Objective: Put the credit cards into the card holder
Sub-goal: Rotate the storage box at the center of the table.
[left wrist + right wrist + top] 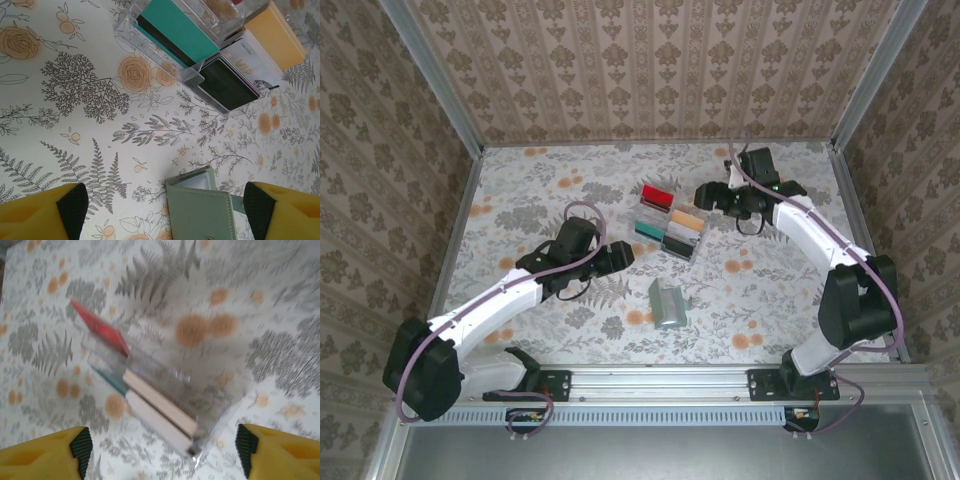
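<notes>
One card holder [200, 207] near left gripper's [166, 207] wide, empty jaws; one clear tray [150, 367], credit cards [180, 30] in five colours, by gaping, empty right gripper [164, 446].

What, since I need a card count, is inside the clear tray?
The clear tray holds a red card, teal card, tan-orange card, and a dark card overlapping a whitish card. Whatever lies beneath each is covered.
</notes>
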Controlling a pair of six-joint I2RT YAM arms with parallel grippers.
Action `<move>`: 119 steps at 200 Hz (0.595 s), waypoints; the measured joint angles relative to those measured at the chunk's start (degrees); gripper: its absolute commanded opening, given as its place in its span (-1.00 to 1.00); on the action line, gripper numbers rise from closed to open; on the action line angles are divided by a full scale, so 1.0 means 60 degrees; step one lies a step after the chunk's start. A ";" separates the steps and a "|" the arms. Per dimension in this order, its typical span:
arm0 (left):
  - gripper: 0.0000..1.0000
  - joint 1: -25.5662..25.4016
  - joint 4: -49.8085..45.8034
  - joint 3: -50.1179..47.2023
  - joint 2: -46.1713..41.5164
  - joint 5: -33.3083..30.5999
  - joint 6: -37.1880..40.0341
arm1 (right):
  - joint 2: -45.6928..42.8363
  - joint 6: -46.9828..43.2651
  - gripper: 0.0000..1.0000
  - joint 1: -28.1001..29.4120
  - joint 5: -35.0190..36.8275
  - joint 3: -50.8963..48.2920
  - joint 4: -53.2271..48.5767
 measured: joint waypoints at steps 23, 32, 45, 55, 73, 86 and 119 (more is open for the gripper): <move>0.70 0.0000 0.0004 -0.0040 -0.0168 -0.0004 -0.0022 | 0.0947 -0.0903 0.17 -0.0018 0.0288 0.1118 -0.0594; 0.70 0.0000 0.0007 -0.0066 -0.0259 -0.0004 -0.0044 | 0.1392 -0.1206 0.11 -0.0018 0.0299 0.1483 -0.0885; 0.70 0.0000 0.0004 -0.0098 -0.0361 -0.0011 -0.0080 | 0.1974 -0.1643 0.02 -0.0018 0.0291 0.1843 -0.1293; 0.70 0.0000 0.0004 -0.0113 -0.0390 -0.0033 -0.0087 | 0.2310 -0.1851 0.00 -0.0018 0.0280 0.1993 -0.1555; 0.70 0.0000 -0.0007 -0.0153 -0.0419 -0.0036 -0.0113 | 0.2685 -0.2259 -0.03 -0.0018 0.0233 0.2058 -0.1931; 0.70 0.0000 -0.0004 -0.0153 -0.0423 -0.0036 -0.0120 | 0.2754 -0.2441 -0.05 -0.0018 0.0168 0.2069 -0.2142; 0.70 0.0000 -0.0004 -0.0153 -0.0423 -0.0036 -0.0127 | 0.2878 -0.2867 -0.20 -0.0018 0.0149 0.2441 -0.2459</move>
